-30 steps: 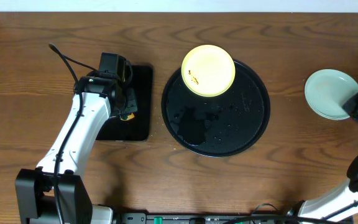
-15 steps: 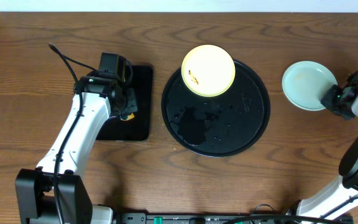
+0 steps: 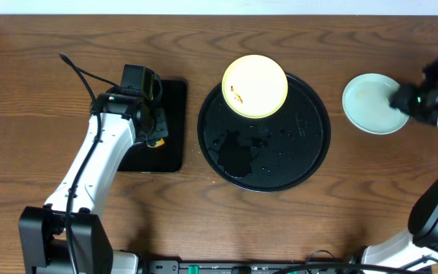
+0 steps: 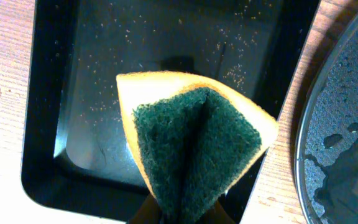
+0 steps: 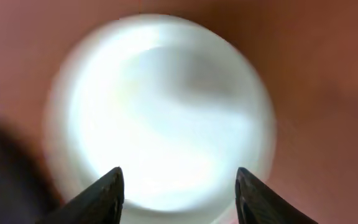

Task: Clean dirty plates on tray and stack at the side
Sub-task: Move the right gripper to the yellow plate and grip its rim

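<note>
Wood table [image 3: 36, 46]: L claw [image 3: 156, 131] grips sponge [image 4: 194, 149]; R claw [image 5: 178, 180] spread over mint plate [image 3: 367, 103], apart from tray [image 3: 310, 152].

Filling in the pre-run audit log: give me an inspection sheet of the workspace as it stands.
Surface: wooden table; no spill seen off the trays.
Job's things: yellow plate, orange smudges, sits at the far side of the wet round black tray; mint plate on the table to its right.
Clutter: rectangular black tray, speckled with crumbs.
Grippers: left gripper pinches a folded sponge over the rectangular tray; right gripper has its fingers open over the mint plate, view blurred.
Cables: black cable loops off the left arm.
Surroundings: pale strip beyond the far table edge; nothing else seen.
</note>
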Controlling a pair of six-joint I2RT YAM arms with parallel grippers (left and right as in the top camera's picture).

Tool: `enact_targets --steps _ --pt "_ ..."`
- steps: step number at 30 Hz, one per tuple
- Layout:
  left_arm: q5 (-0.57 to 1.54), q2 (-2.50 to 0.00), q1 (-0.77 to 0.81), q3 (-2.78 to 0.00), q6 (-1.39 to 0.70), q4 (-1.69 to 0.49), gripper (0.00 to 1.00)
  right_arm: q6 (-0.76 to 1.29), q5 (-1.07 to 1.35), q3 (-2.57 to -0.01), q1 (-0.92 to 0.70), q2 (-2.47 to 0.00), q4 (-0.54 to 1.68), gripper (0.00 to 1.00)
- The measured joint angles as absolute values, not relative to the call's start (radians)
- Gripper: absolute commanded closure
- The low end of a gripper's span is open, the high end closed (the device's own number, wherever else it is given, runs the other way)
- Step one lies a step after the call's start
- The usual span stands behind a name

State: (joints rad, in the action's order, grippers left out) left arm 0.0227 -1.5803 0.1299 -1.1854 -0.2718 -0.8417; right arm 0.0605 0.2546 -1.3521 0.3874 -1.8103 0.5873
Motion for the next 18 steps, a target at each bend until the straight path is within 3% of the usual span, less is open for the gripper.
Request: enact_targets --steps 4,10,18 --pt "0.023 -1.580 0.130 -1.185 -0.271 -0.842 0.89 -0.040 0.345 -1.441 0.250 -1.806 0.639 0.32" --pt "0.022 -1.580 0.130 -1.185 -0.265 -0.842 0.88 -0.114 0.385 -1.462 0.000 -1.844 0.560 0.43" --pt "0.022 -1.580 0.130 -1.185 -0.265 -0.853 0.88 -0.112 0.225 -1.462 -0.186 -2.032 0.419 0.46"
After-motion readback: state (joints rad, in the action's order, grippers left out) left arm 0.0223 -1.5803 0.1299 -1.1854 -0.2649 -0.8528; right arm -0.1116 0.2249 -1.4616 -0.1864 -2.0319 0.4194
